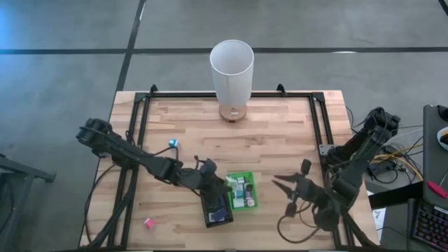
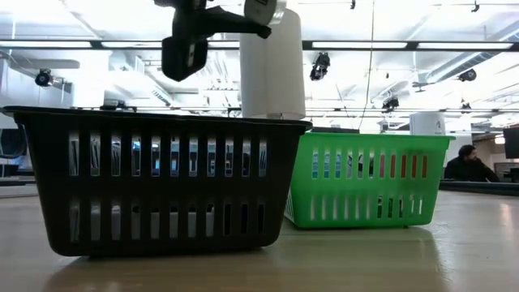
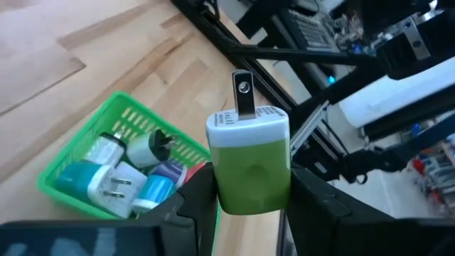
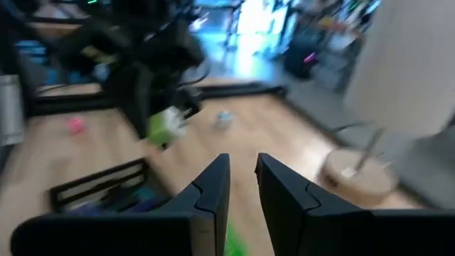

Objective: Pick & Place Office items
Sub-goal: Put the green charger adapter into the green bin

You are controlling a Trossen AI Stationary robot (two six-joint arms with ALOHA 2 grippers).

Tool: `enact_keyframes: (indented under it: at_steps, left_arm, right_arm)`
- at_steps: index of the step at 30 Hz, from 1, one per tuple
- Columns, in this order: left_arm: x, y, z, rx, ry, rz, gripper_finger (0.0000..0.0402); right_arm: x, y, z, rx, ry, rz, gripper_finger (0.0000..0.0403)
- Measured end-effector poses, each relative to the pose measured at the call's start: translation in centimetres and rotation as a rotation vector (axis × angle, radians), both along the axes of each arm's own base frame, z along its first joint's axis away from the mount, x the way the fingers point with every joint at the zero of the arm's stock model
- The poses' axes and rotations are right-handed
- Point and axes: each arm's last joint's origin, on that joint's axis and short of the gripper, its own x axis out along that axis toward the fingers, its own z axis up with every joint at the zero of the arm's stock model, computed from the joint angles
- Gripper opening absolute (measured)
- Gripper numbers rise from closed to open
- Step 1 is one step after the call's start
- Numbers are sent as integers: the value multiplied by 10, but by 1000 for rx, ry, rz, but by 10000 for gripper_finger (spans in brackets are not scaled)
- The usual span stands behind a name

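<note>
Left gripper (image 3: 250,195) has its jaws clamped on a green-and-white plug adapter (image 3: 249,160), prongs pointing up, held in the air above the black basket (image 1: 217,208). In the high view that gripper (image 1: 210,183) sits over the far end of the black basket, near the middle of the surface (image 1: 266,133).

Green basket (image 1: 243,190) stands just right of the black one, touching or nearly so. It holds several adapters (image 3: 117,174): white, teal and blue ones, piled together.

Loose items on the surface: a teal block (image 1: 172,143) to the left of centre, and a pink block (image 1: 148,223) near the front left edge.

Right gripper (image 4: 242,186) hovers right of the green basket, jaws slightly open, holding nothing.

Tall white cylinder (image 1: 232,70) stands on a round wooden base at the far edge, centre.
</note>
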Motion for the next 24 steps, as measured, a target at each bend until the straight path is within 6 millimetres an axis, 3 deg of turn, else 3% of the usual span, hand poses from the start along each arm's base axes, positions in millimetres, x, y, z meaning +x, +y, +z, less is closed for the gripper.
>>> enact_keyframes:
  at_steps: [9,16,20,24]
  left_arm:
    - [3,-2,2,24,-8,-38,133]
    - [3,-6,6,-46,-16,-150,133]
    - [5,-11,13,-113,-22,-262,133]
    - [6,-14,19,-182,-18,-332,133]
  right_arm:
    - [0,14,-23,169,207,193,68]
    - [24,31,-53,-300,350,294,68]
    - [48,38,-59,-565,376,292,68]
    - [70,42,-63,-710,422,284,68]
